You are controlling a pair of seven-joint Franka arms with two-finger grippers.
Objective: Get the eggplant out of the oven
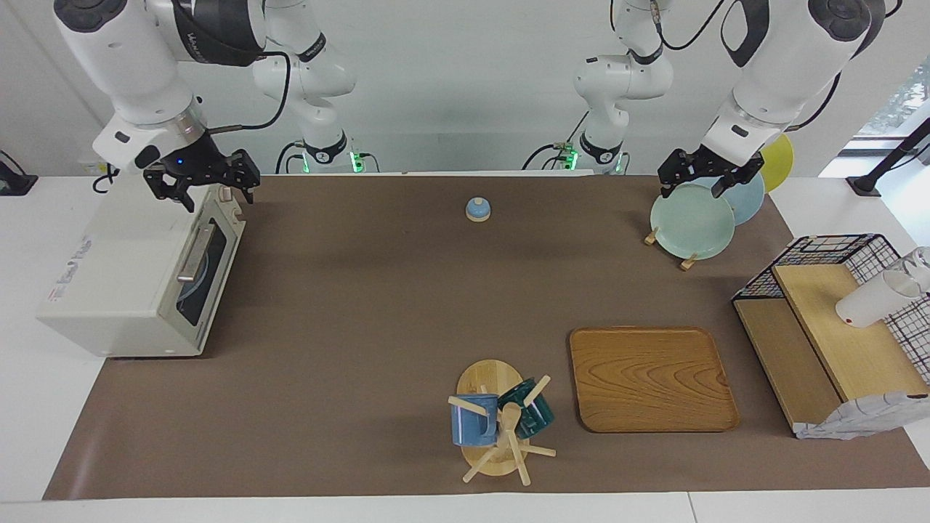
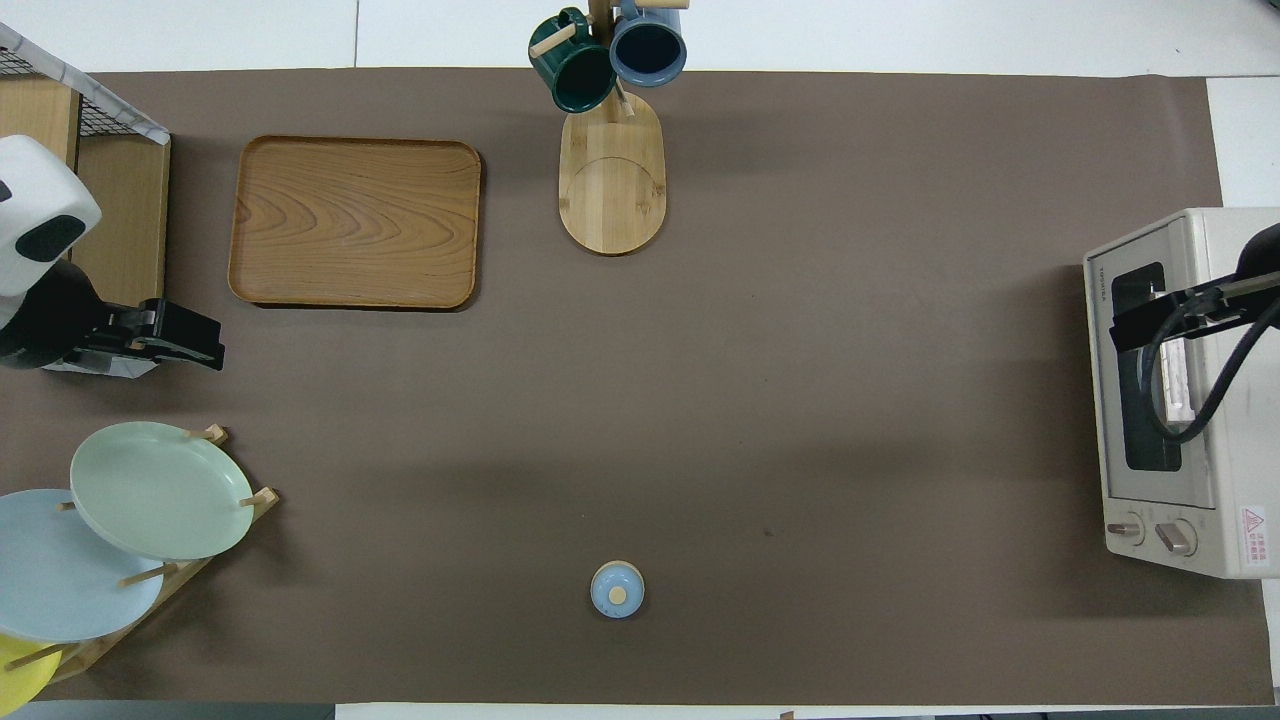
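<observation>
The off-white oven (image 1: 123, 283) stands at the right arm's end of the table with its dark glass door shut and the bar handle (image 1: 195, 254) facing the table's middle. It also shows in the overhead view (image 2: 1215, 400). The eggplant is hidden; only a pale bluish shape shows through the glass. My right gripper (image 1: 216, 196) is open and hovers over the oven's top front edge, above the door; it also shows in the overhead view (image 2: 1128, 328). My left gripper (image 1: 690, 190) is open and empty, over the plate rack, and waits; it also shows in the overhead view (image 2: 195, 340).
A rack holds a mint plate (image 1: 690, 221), a light blue one and a yellow one near the left arm. A wooden tray (image 1: 650, 378), a mug tree (image 1: 501, 425) with two mugs, a small blue lidded pot (image 1: 478, 209) and a wire-and-wood rack (image 1: 835, 327) stand on the brown mat.
</observation>
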